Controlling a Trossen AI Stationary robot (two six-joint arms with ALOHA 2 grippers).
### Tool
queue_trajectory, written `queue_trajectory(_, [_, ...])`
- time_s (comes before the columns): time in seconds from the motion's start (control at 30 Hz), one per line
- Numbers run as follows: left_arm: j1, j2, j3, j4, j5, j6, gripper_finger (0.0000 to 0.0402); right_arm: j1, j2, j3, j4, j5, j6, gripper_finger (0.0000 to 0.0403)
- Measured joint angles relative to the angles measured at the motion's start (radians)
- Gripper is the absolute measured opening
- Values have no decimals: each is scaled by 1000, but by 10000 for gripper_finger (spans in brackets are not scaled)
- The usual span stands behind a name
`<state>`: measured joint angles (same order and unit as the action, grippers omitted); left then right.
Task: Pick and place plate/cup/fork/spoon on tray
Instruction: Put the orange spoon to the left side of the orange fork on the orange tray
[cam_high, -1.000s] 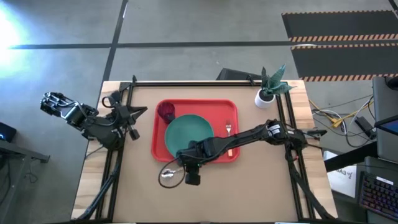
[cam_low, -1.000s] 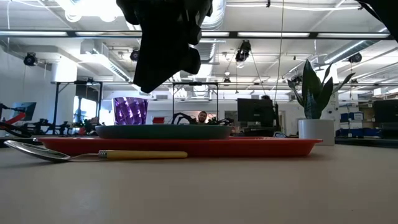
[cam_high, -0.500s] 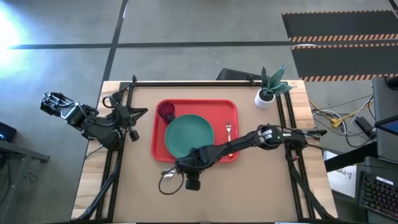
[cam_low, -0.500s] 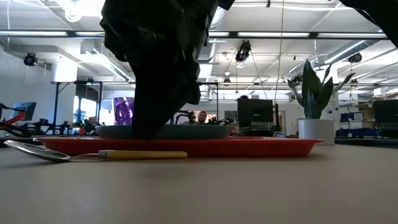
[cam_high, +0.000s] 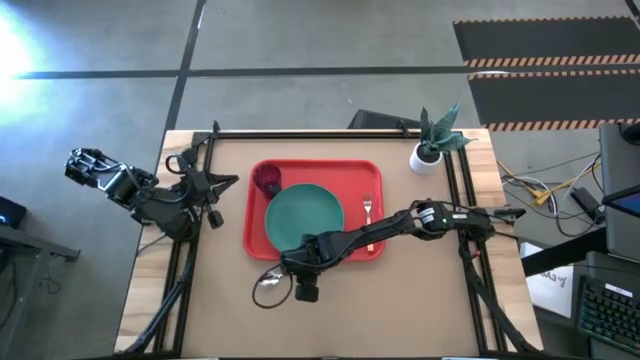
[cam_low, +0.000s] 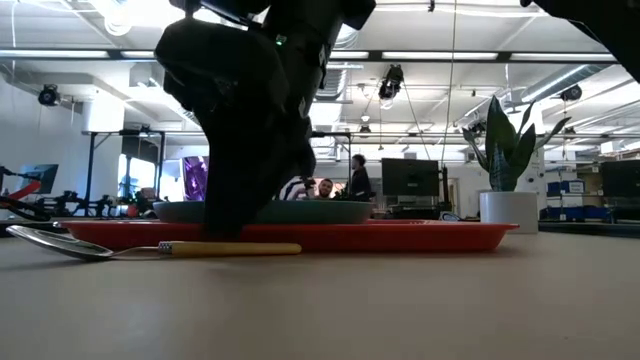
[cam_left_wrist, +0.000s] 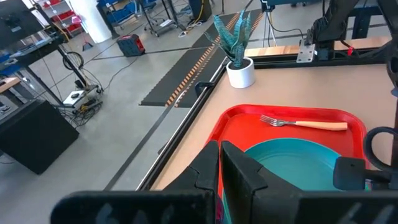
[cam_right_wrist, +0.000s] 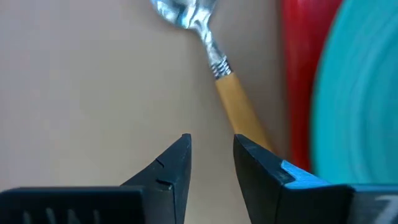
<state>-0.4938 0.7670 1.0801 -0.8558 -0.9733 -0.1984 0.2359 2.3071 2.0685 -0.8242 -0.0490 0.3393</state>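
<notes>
The spoon (cam_right_wrist: 221, 87) lies flat on the table just before the red tray's (cam_high: 320, 166) near rim, its bowl (cam_low: 50, 240) toward the table's left. My right gripper (cam_right_wrist: 211, 149) is open and points steeply down over the spoon's handle (cam_low: 230, 248). One finger (cam_right_wrist: 261, 165) hides the handle's free end. On the tray sit the teal plate (cam_high: 305, 215), the purple cup (cam_high: 267, 180) and the fork (cam_high: 368, 210). My left gripper (cam_left_wrist: 221, 165) is shut and waits at the table's left edge. My right gripper comes down on the spoon handle's free end (cam_right_wrist: 252, 134) from above, slanting, with its open fingers roughly in line with the handle. One finger overlaps the handle's end in the wrist view. I cannot tell whether it touches.
A white pot with a green plant (cam_high: 430, 145) stands at the far right corner. Black frame rails run along the table's left, right and far sides. Bare tabletop lies before the tray, toward the near edge.
My right gripper has come down toward the spoon's handle. In the low view its dark bulk has sunk from well above the tray to just over the handle. The spoon, the plate, the cup and the fork have stayed where they were.
</notes>
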Motion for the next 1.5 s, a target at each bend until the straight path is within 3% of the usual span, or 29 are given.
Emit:
queue_trajectory(0.63, [0, -4, -1, -18, 1, -3, 0, -21, 9, 17, 14, 23, -105, 134])
queue_trajectory(1.5, [0, -2, -1, -18, 1, -5, 0, -60, 7, -55, 40, -64, -227, 134])
